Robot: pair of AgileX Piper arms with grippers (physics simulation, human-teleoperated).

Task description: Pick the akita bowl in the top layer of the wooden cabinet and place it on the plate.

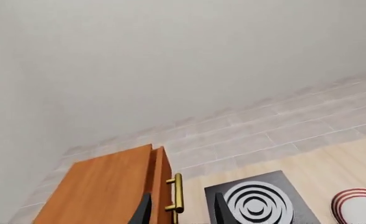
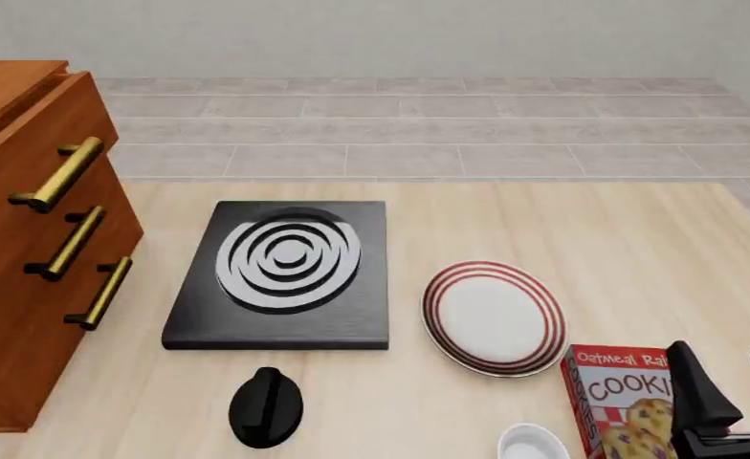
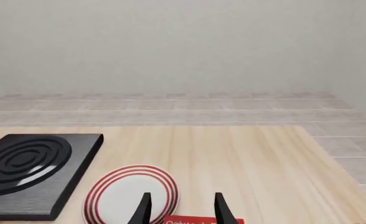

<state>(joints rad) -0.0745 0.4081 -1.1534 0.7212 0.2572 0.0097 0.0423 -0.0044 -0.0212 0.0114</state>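
Top layer [image 2: 37, 134] apparently shut, akita bowl nowhere in view, both claws released.

Faced the wooden cabinet [image 2: 11, 325] with left claw [image 1: 181, 207] spread and gripping nothing, brass handle [image 1: 177, 198] framed between its fingers, presumably to pull for the bowl likely inside. Left the stove [image 2: 286, 325] ahead-right of that claw. Held right claw [image 2: 730, 368] low and level, parted, empty, with the plate [image 2: 493, 316] bare just ahead-left.
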